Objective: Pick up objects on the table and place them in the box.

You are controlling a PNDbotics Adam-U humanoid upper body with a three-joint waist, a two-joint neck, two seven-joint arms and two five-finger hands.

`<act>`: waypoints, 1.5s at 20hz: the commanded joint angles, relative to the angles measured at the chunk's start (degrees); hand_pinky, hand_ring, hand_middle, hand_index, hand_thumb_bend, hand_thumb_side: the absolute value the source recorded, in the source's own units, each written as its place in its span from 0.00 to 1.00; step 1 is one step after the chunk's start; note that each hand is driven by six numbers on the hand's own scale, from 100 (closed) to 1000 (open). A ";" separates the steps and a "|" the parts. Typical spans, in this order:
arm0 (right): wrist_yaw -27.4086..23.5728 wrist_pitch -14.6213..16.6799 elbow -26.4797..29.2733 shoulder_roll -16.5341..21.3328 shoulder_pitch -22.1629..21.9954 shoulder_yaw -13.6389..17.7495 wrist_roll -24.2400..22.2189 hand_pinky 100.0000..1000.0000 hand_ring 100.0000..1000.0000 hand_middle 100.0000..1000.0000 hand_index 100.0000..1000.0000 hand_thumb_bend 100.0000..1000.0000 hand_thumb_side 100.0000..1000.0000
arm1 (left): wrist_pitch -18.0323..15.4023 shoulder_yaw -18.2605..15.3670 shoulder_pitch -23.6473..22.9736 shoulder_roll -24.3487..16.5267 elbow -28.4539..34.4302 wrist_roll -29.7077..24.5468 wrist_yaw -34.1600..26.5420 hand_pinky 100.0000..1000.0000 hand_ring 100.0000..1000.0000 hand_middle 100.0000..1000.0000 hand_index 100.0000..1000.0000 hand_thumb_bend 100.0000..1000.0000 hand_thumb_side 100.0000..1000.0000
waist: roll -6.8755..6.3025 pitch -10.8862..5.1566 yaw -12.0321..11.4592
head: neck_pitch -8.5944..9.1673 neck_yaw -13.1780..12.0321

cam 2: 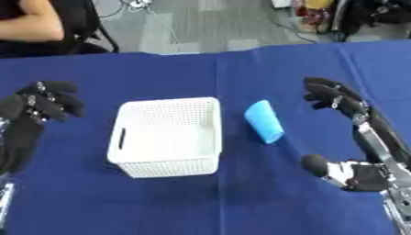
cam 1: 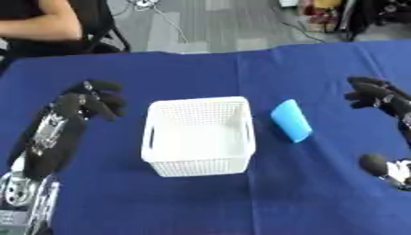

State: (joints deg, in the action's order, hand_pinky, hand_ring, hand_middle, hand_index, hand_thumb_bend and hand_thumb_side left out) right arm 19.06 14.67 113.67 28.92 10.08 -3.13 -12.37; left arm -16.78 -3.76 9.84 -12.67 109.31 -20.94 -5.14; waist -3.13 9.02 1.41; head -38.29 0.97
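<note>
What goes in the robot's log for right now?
blue object: on table, right of white box | box: looks empty | left hand: holds nothing | right hand: holds nothing

No readable text, labels or numbers anywhere.

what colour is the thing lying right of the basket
Light blue; the object shows best in the left eye view, on the dark blue cloth beside the white basket.

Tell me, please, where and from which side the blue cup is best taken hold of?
Probably across its middle, from the right. The blue cup lies on its side on the blue cloth, just right of the white basket, so its long wall faces the right hand, which hangs nearest, fingers curled on nothing. The basket blocks the left side.
</note>
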 commanded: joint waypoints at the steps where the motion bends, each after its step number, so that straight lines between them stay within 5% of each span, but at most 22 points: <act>1: -2.48 -1.20 0.92 3.98 1.88 -0.61 1.05 0.71 0.78 0.90 0.93 0.72 0.79 | 0.09 -0.39 0.23 -0.84 0.55 0.11 0.01 0.57 0.60 0.72 0.49 0.05 1.00 | 0.21 -0.94 -0.10 | -0.29 0.04; 11: -7.18 -3.85 -5.19 9.56 6.89 -2.90 1.26 0.70 0.78 0.90 0.93 0.78 0.69 | 0.01 -0.15 0.00 -1.04 0.36 -0.09 -0.04 0.57 0.60 0.72 0.49 0.05 1.00 | 0.21 -1.39 -0.14 | -1.33 -0.05; 30: -2.45 -3.02 -26.05 13.93 17.61 -7.75 -2.76 0.71 0.77 0.89 0.93 0.86 0.43 | -0.10 0.51 -0.07 -1.33 0.16 -0.76 -0.40 0.57 0.60 0.72 0.49 0.05 1.00 | 0.23 -2.26 -0.85 | -2.44 0.36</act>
State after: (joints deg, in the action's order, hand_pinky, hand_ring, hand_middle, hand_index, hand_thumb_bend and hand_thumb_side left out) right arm 16.12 11.63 88.53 41.11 26.63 -11.08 -14.83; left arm -16.80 -3.33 9.37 -12.73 108.79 -21.52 -5.36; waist -3.10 7.66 0.56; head -40.64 0.99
